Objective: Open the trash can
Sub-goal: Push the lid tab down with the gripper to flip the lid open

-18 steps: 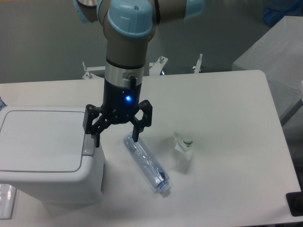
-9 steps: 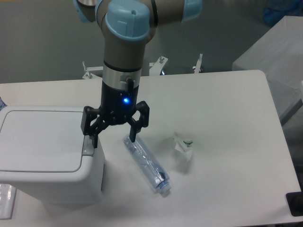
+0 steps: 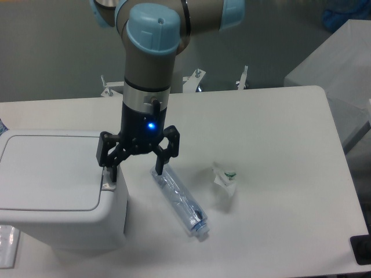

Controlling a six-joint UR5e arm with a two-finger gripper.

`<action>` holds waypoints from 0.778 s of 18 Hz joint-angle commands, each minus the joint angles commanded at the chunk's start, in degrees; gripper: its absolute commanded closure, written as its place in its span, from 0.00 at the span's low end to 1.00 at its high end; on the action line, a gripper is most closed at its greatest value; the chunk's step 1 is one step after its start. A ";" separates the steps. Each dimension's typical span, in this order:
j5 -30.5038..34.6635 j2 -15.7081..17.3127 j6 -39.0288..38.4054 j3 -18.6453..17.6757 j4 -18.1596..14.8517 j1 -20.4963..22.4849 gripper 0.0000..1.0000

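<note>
The trash can (image 3: 55,185) is a big white box at the left of the table, its flat lid down. A grey push-button strip (image 3: 108,179) runs along its right edge. My gripper (image 3: 134,171) hangs open beside that edge. Its left finger (image 3: 110,169) points down onto the top of the strip, while the right finger (image 3: 159,166) stands over the table, high above the end of a clear bottle. Nothing is held between the fingers.
A clear plastic bottle (image 3: 179,200) lies on the table right of the trash can. A small crumpled wrapper with a green spot (image 3: 224,179) lies further right. A black object (image 3: 362,249) sits at the table's front right corner.
My gripper has shifted slightly left, bringing the left finger over the grey strip. The trash can's lid stays down.
</note>
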 joint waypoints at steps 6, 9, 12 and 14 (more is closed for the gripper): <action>0.00 -0.09 0.00 1.40 0.00 0.00 0.00; 0.35 -0.79 0.88 6.57 0.00 0.09 0.00; 0.35 -1.32 2.36 11.41 0.00 1.31 0.00; 0.87 -1.14 6.30 12.83 0.17 2.81 0.00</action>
